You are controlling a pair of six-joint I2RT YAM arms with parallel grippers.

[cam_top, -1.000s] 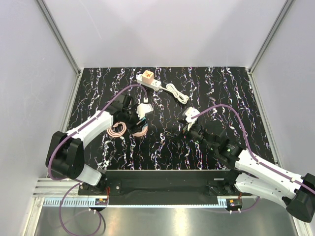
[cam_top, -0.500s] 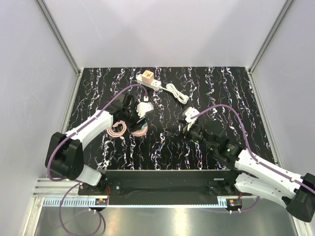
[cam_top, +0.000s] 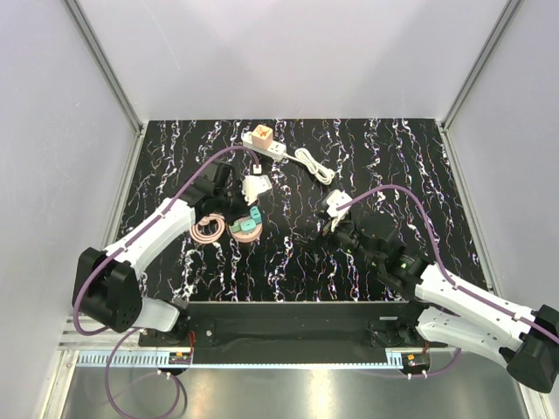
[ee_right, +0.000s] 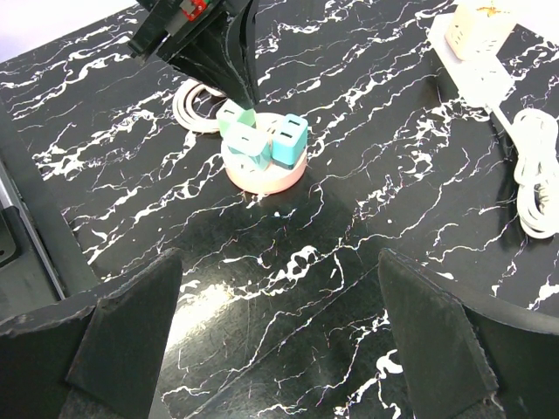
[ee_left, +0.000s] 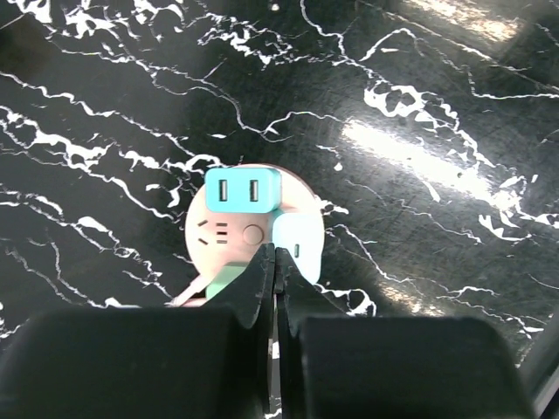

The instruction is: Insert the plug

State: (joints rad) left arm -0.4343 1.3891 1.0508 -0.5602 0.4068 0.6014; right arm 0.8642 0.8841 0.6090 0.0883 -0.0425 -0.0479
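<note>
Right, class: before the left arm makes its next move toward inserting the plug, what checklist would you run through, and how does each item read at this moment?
1. Left gripper holds a plug: not ok; its jaws are shut with nothing visible between them.
2. Left gripper lined up over the pink socket: ok.
3. Blue plug on the socket: ok; it stands upright on top.
4. Mint plug pushed fully in: cannot tell.
5. Right gripper open and away from the socket: ok.
6. White cable out of the way: ok; it lies by the power strip, apart from the socket.
</note>
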